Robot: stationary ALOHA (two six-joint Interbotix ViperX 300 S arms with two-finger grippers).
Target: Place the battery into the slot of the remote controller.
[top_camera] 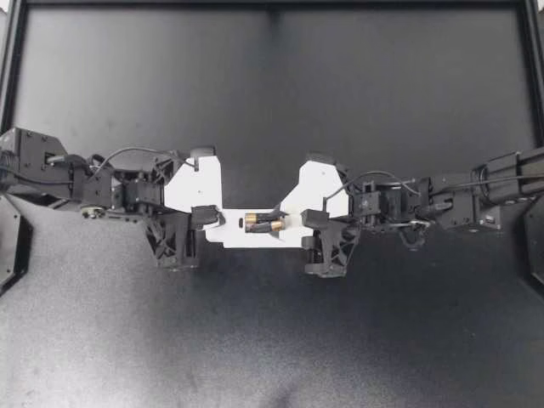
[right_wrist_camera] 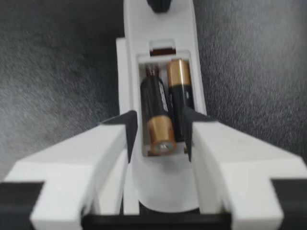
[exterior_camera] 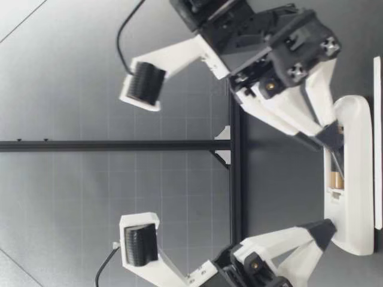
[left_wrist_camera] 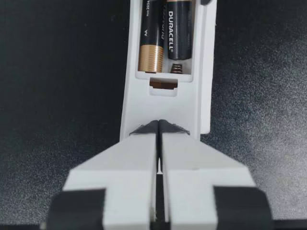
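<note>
- Your left gripper (top_camera: 206,218): fingers pressed together; tips on the remote (top_camera: 229,231) end.
- Your right gripper (top_camera: 313,218): fingers spread, one each side of the slot (right_wrist_camera: 143,84) — pinching nothing.
- Battery (right_wrist_camera: 157,112): in the slot, skewed; second cell (right_wrist_camera: 181,91) just beside.

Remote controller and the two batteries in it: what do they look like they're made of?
Remote controller: probably hard plastic, by its smooth matt white moulded shell. Batteries: likely metal cans in a glossy printed wrap, black with a copper-coloured end each that catches the light. A small coiled metal spring sits at one end.
</note>
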